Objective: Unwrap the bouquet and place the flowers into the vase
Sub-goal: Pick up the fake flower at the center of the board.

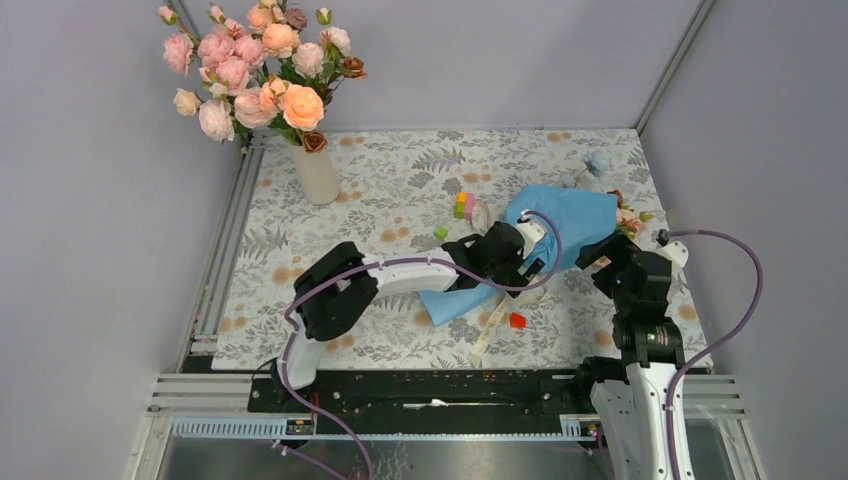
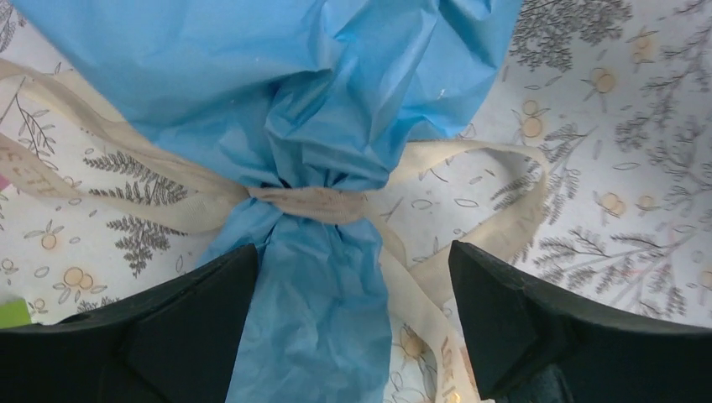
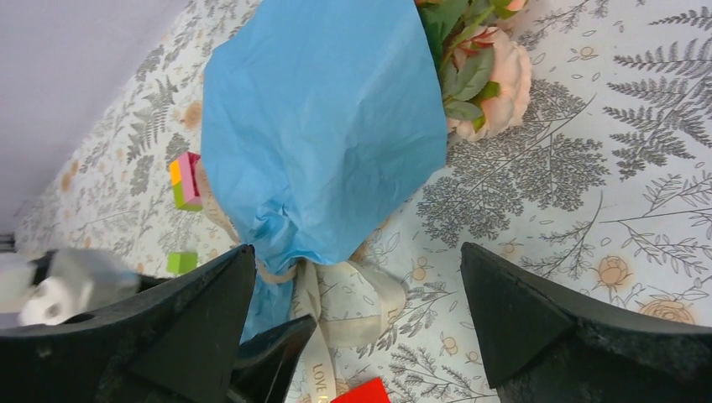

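The bouquet (image 1: 565,222) lies on the table right of centre, wrapped in light blue paper (image 2: 277,84) and tied at the neck with a cream ribbon (image 2: 311,203). Peach flowers (image 3: 504,75) and green leaves stick out of its far end. My left gripper (image 2: 353,277) is open above the paper tail just below the knot, one finger on each side of it. My right gripper (image 3: 357,285) is open too, hovering high beside the flower end of the bouquet. The off-white vase (image 1: 317,172) stands at the back left, holding pink and peach roses (image 1: 260,60).
Small blocks lie near the bouquet: a red one (image 1: 517,320), a green one (image 1: 440,232) and a stacked coloured one (image 1: 462,205). A pale blue bloom (image 1: 597,160) lies loose at the back right. Ribbon tails (image 1: 490,325) trail toward the front edge.
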You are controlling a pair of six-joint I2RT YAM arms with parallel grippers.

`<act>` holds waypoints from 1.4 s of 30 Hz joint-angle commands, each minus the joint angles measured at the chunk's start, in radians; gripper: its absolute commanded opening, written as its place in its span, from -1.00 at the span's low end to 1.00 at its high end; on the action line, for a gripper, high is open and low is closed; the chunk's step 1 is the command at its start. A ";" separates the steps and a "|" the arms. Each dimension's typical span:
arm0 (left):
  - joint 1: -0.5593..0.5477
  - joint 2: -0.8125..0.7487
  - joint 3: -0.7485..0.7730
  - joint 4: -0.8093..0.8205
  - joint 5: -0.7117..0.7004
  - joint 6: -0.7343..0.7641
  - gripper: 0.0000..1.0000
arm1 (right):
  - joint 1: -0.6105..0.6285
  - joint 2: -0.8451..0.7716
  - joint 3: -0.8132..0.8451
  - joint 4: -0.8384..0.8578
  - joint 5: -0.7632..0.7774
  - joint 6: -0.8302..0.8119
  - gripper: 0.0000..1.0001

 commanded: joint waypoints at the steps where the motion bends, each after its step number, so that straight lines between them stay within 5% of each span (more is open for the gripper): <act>1: 0.000 0.055 0.094 0.006 -0.077 0.029 0.75 | -0.003 -0.033 0.032 -0.020 -0.049 0.009 0.94; 7: 0.004 0.115 0.122 -0.023 -0.164 0.041 0.49 | -0.003 -0.070 0.037 -0.035 -0.057 0.012 0.92; 23: 0.013 0.164 0.145 -0.067 -0.245 0.126 0.52 | -0.003 -0.076 0.030 -0.035 -0.083 0.028 0.92; 32: 0.034 0.166 0.121 -0.075 -0.150 0.129 -0.15 | -0.003 -0.079 0.033 -0.036 -0.097 0.038 0.92; 42: 0.122 0.041 0.066 -0.064 0.063 -0.048 -1.00 | -0.003 -0.080 0.080 -0.035 -0.214 0.005 0.95</act>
